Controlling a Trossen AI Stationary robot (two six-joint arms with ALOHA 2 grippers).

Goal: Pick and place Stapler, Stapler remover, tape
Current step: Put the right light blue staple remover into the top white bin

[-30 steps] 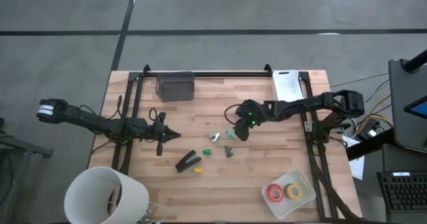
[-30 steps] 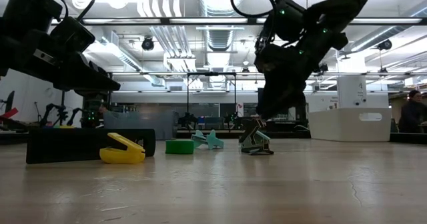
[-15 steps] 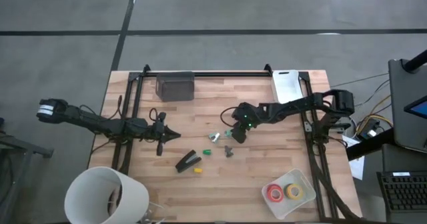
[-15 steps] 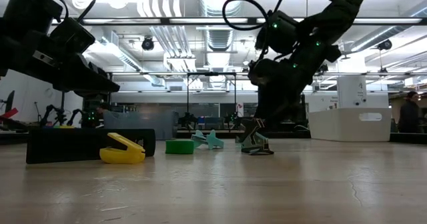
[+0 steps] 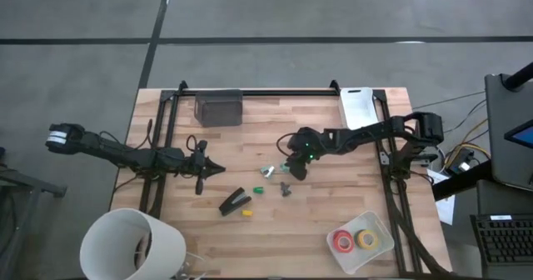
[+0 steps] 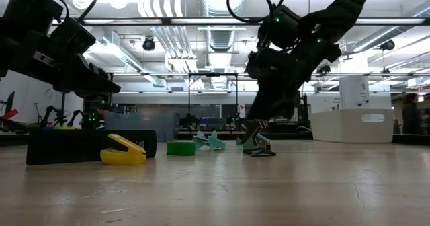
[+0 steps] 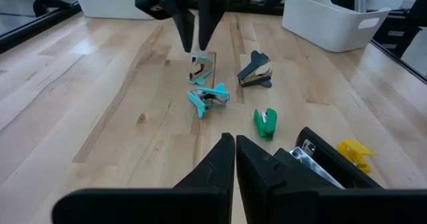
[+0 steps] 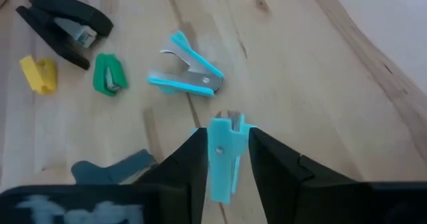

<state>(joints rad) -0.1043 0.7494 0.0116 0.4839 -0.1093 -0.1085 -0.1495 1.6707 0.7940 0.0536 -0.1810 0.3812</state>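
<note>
Right end effector (image 5: 291,169): you have it near the middle of the wooden surface (image 5: 333,213), part open over a teal staple remover (image 8: 223,159) that stands upright under the fingers (image 8: 189,159). In the left wrist view that remover (image 7: 201,69) touches the wood under the descending fingers.

Left end effector (image 5: 218,169): you have it waiting over the left part of the surface, fingers pressed together, grasping nothing.

Stapler (image 5: 235,202): black, lying flat towards the front of the surface, between the two arms and nearer the left one.

Second teal staple remover (image 8: 186,73): lying on its side, just beside the upright one.

Green staple remover (image 5: 258,189): small, just right of the stapler.

Yellow staple remover (image 5: 246,212): just beside the stapler's front end.

Dark grey staple remover (image 5: 286,188): near the right end effector, towards the front.

Tape: red roll (image 5: 342,241) and yellow roll (image 5: 366,239) lie side by side in a clear tray (image 5: 376,220) at the front right corner.

White bin (image 5: 356,107): at the rear right edge.

Dark box (image 5: 218,109): at the rear left.

White bucket (image 5: 133,245): off the front left corner.
</note>
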